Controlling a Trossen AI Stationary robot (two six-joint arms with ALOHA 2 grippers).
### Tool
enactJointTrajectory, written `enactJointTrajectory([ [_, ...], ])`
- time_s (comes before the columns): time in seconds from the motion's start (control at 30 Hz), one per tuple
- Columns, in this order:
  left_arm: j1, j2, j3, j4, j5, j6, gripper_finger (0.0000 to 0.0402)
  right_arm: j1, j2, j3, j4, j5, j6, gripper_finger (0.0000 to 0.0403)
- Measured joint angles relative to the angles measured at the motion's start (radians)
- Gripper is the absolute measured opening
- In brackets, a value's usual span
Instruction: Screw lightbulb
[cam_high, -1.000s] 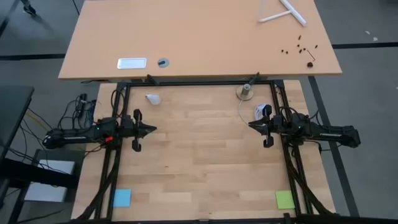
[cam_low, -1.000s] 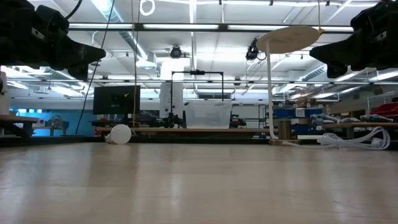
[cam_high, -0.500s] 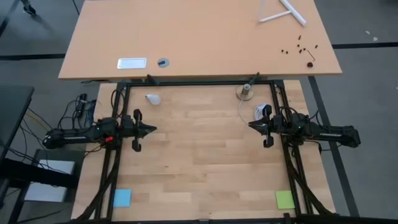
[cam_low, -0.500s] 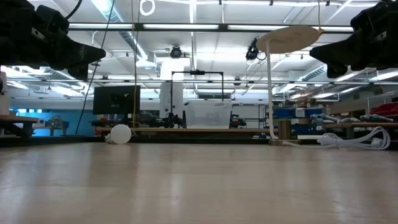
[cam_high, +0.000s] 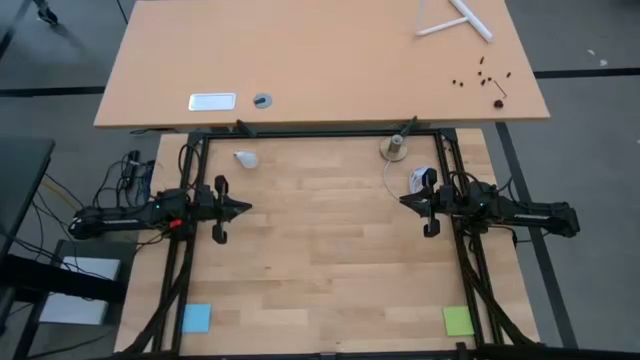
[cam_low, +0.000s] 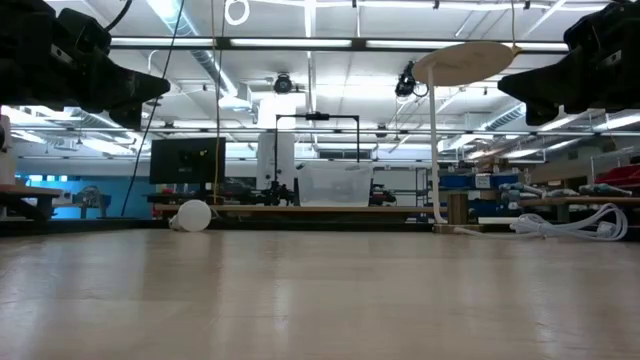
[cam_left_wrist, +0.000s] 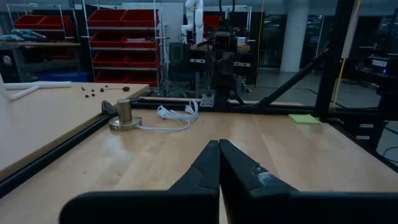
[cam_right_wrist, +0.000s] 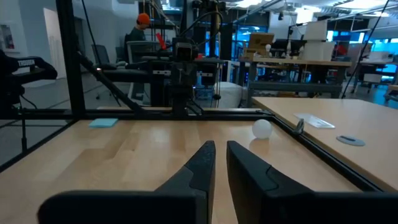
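Observation:
The white lightbulb (cam_high: 245, 158) lies on its side at the table's far left; it also shows in the low view (cam_low: 192, 215) and the right wrist view (cam_right_wrist: 262, 129). The round silvery socket (cam_high: 394, 148) stands at the far right, and also shows in the left wrist view (cam_left_wrist: 127, 115). Its white cord (cam_high: 420, 180) lies coiled beside it. My left gripper (cam_high: 245, 208) hovers shut and empty at mid-left, nearer than the bulb. My right gripper (cam_high: 403, 203) hovers empty at mid-right, nearer than the socket, with only a narrow slit between its fingers (cam_right_wrist: 221, 146).
A black frame rail (cam_high: 320, 131) runs along the table's far edge, with a second tabletop (cam_high: 320, 60) beyond it. A blue note (cam_high: 196, 318) and a green note (cam_high: 458, 321) lie at the near corners. A person (cam_right_wrist: 142, 31) stands in the room beyond.

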Motion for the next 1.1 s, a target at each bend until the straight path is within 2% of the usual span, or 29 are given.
enactJointTrajectory([
  [0.7, 0.000, 0.000, 0.000, 0.000, -0.001, 0.001, 0.0005, 0.000, 0.000, 0.000, 0.000, 0.000, 0.000, 0.0049],
  [0.77, 0.001, 0.000, 0.000, 0.004, -0.034, 0.005, 0.0005, 0.000, 0.000, 0.000, 0.000, 0.000, 0.000, 0.0048],
  [0.9, 0.001, 0.000, 0.000, 0.071, -0.067, -0.009, 0.0005, 0.000, 0.000, 0.000, 0.000, 0.000, 0.000, 0.0049],
  [1.03, 0.000, 0.000, 0.000, 0.125, -0.035, -0.105, 0.0005, 0.000, 0.000, 0.000, 0.000, 0.000, 0.000, 0.0053],
  [1.1, 0.000, 0.006, 0.000, 0.152, -0.025, -0.083, 0.0005, 0.000, 0.000, 0.000, 0.000, 0.000, 0.000, 0.0052],
])
